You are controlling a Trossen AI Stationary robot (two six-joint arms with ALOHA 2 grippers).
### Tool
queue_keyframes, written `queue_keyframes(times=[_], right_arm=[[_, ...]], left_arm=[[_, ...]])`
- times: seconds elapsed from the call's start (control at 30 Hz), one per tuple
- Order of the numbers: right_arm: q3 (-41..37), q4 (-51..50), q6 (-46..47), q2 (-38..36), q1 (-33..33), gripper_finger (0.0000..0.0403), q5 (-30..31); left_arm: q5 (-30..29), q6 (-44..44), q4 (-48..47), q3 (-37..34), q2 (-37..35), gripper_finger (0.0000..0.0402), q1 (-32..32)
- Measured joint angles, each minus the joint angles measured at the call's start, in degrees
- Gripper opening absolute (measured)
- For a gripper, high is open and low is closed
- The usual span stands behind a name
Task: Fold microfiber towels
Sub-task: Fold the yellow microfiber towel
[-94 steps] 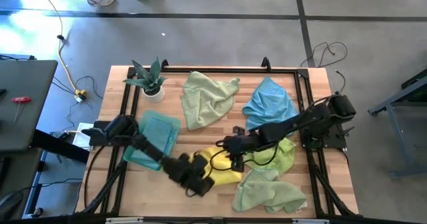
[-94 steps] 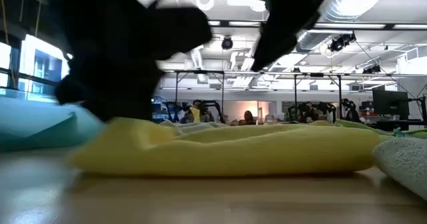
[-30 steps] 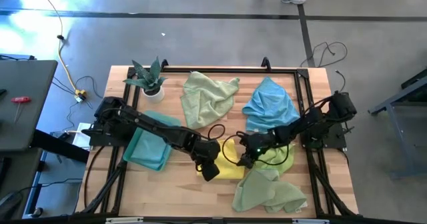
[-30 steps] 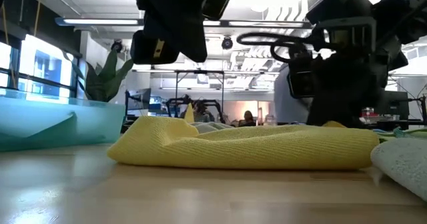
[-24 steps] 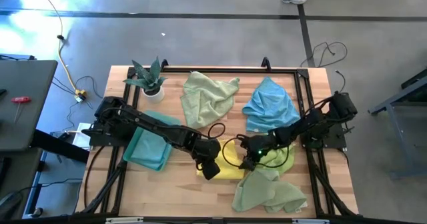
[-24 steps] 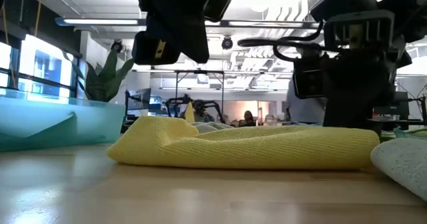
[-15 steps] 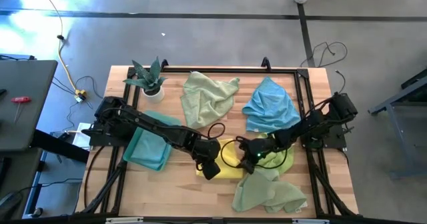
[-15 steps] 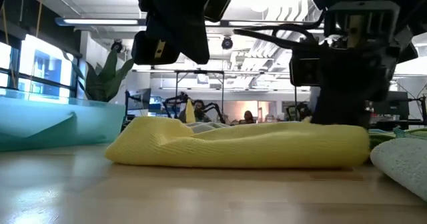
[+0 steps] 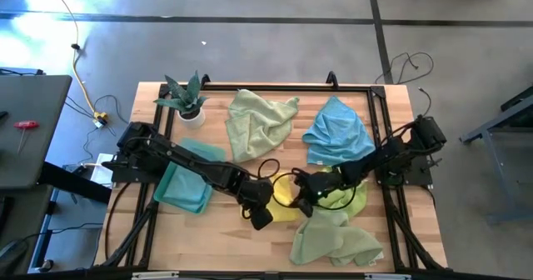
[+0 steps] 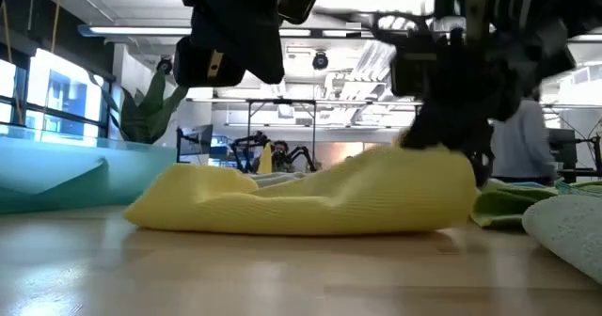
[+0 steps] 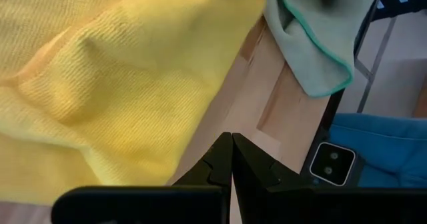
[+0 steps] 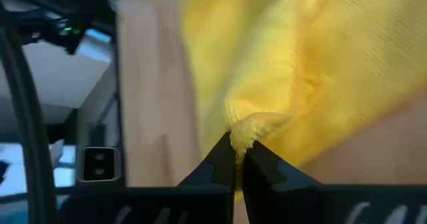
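Observation:
A bright yellow towel [image 9: 285, 203] lies bunched on the wooden table [image 9: 233, 238] near the middle front. My right gripper [image 12: 238, 144] is shut on the towel's right end, which is raised off the table [image 10: 442, 170]. The towel's left part [image 10: 207, 198] rests on the wood. My left gripper [image 11: 231, 141] hovers shut with nothing in it, just above the towel's left part [image 10: 230, 67], and its tips stand over bare wood beside the cloth. My right gripper pinches a small pucker of the yellow towel's right end [image 12: 250, 125] between its two fingertips. The fingers slant down from the table's right side. That end is lifted clear while the remaining cloth slopes down, slack, onto the table.
A folded teal towel [image 9: 187, 178] lies at the left, and a potted plant [image 9: 187, 101] at the far left. Crumpled pale green [image 9: 260, 122] and sky blue [image 9: 337, 130] towels lie at the back. Two more green towels [image 9: 333, 240] [image 9: 354, 195] lie at the front right.
My right gripper has shut on the yellow towel's right end, risen a little and gone toward the table's left. That end is now lifted and pushed leftward, so the towel bunches shorter, while its left part stays on the table.

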Motion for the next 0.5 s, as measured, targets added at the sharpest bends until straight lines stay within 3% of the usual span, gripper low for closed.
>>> queue_keyframes(times=[0.17, 0.27, 0.5], right_arm=[[7.38, -13.28, -7.68, -0.03, -1.12, 0.0001, -1.37], [10.83, -20.32, -14.06, -0.03, -3.29, 0.0, 0.93], [12.28, -21.8, -21.47, 0.86, -9.82, 0.0, 1.86]], left_arm=[[-2.08, -0.02, -1.13, 0.0, -1.17, 0.0, -0.54], [-3.23, -0.07, -2.52, 0.0, -2.44, 0.0, -0.53], [-8.23, -0.83, -3.83, 0.01, -6.06, 0.0, -1.06]])
